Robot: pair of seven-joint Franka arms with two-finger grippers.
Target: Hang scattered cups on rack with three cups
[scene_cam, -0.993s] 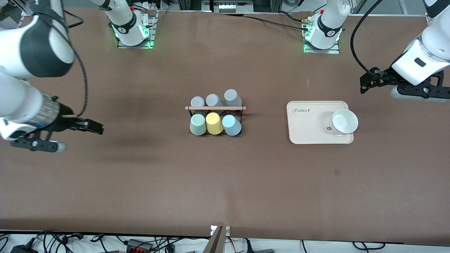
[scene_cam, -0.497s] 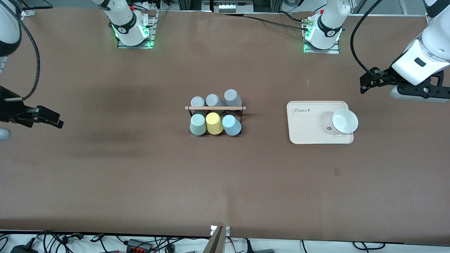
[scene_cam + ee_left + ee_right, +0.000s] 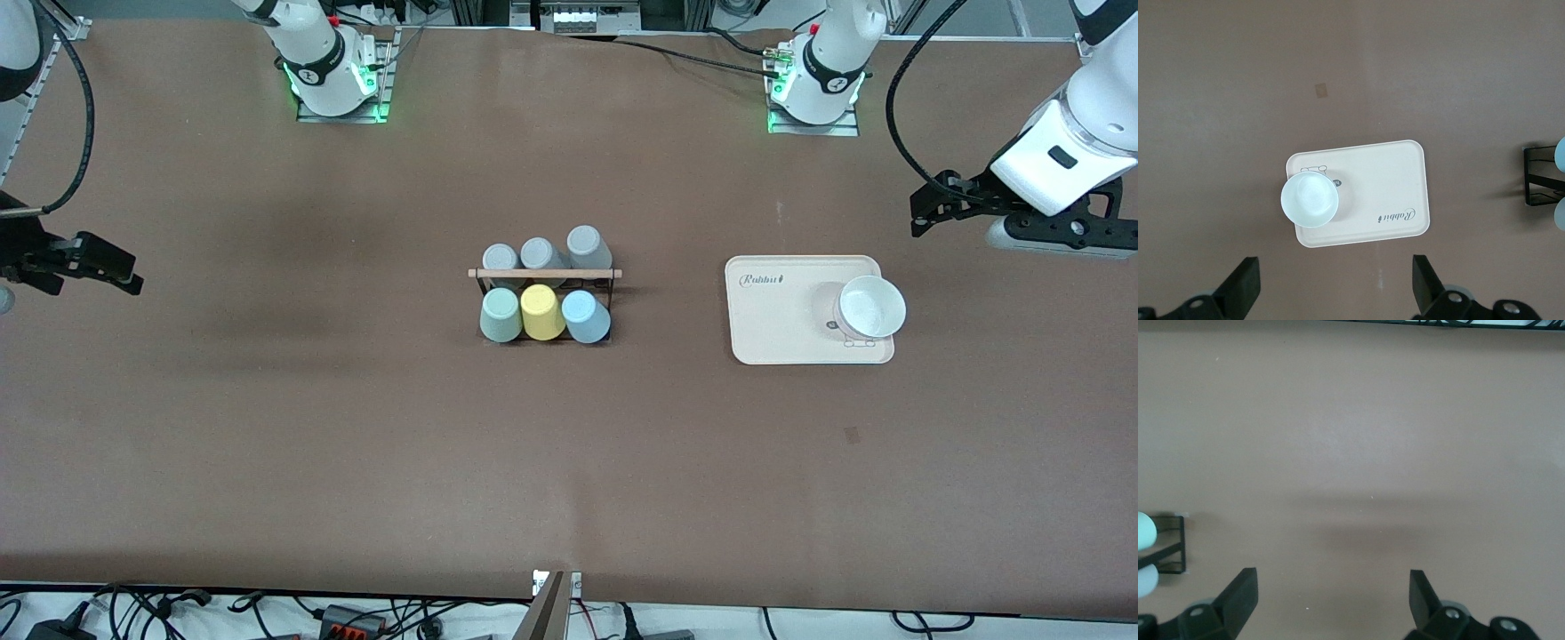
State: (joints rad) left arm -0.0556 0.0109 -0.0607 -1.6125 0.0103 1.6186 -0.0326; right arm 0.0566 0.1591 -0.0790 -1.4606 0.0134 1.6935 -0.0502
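On the brown table, the front view's centre holds the rack, a small black wire stand with a light wooden rod along its top. Its row nearer the front camera carries three cups hung upside down: the mint green cup at the end toward the right arm, the yellow cup in the middle, and the light blue cup at the end toward the left arm, each touching its neighbour. Just past the rod, toward twelve o'clock, three grey cups sit in the farther row.

At about three o'clock from the rack, well apart from it, lies the beige tray, with a white bowl on the tray's end toward the left arm.

The right gripper hangs over bare table at nine o'clock from the rack, far out at the right arm's end; in the right wrist view its fingers stand wide apart with nothing between them, and a corner of the rack shows at the frame's edge. The left gripper hovers over the table at about two o'clock from the tray, beside it; the left wrist view shows its fingers spread wide and empty, above the tray and bowl.
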